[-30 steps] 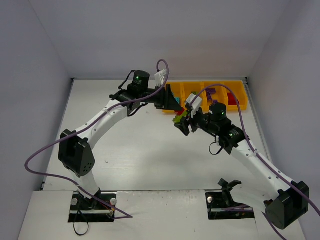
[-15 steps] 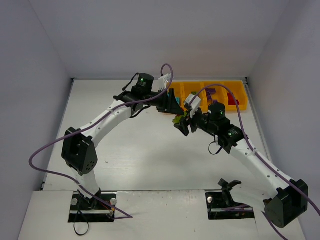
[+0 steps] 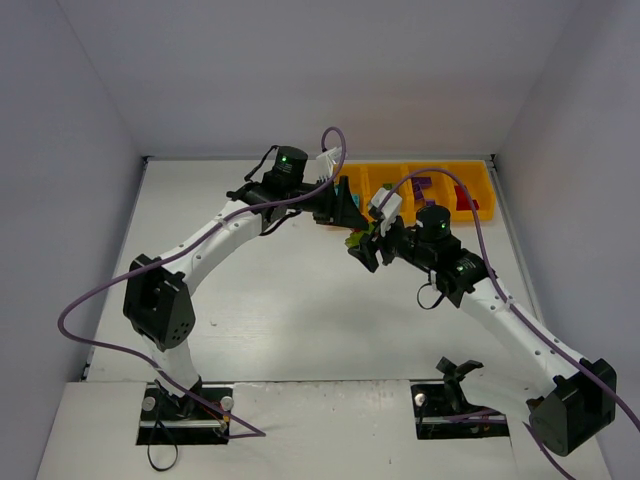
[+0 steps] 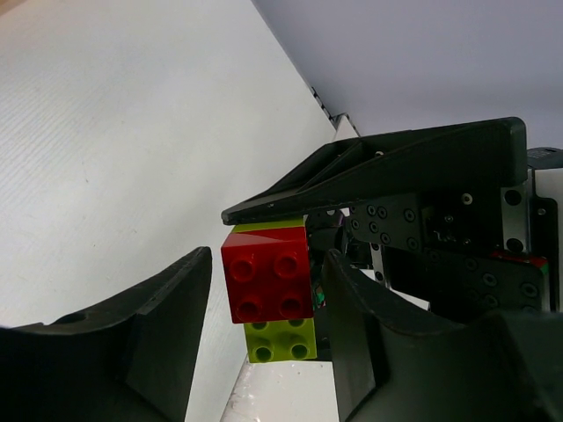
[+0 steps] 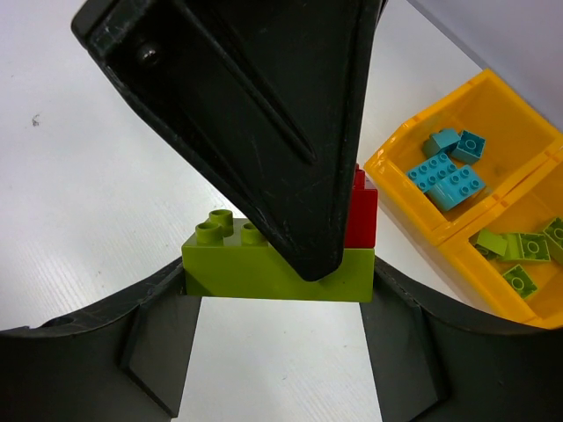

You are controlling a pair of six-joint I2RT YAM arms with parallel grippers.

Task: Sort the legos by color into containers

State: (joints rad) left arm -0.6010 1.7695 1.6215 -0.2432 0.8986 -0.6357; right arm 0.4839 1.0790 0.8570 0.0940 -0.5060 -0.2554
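Note:
My right gripper is shut on a lime green brick with a red brick stuck on one end, held above the table. My left gripper is open and straddles the red brick. There is a gap on one side, and the other finger is close against the brick. In the top view both grippers meet at this cluster, just in front of the orange-yellow tray. The tray holds teal bricks in one compartment and lime bricks in the neighbouring one.
Purple bricks and a red brick lie in the tray's right compartments. White walls close the table at the back and on both sides. Purple cables loop above both arms.
My left arm has shifted slightly right, bringing its fingers around the red brick. My right gripper has held the cluster nearly still.

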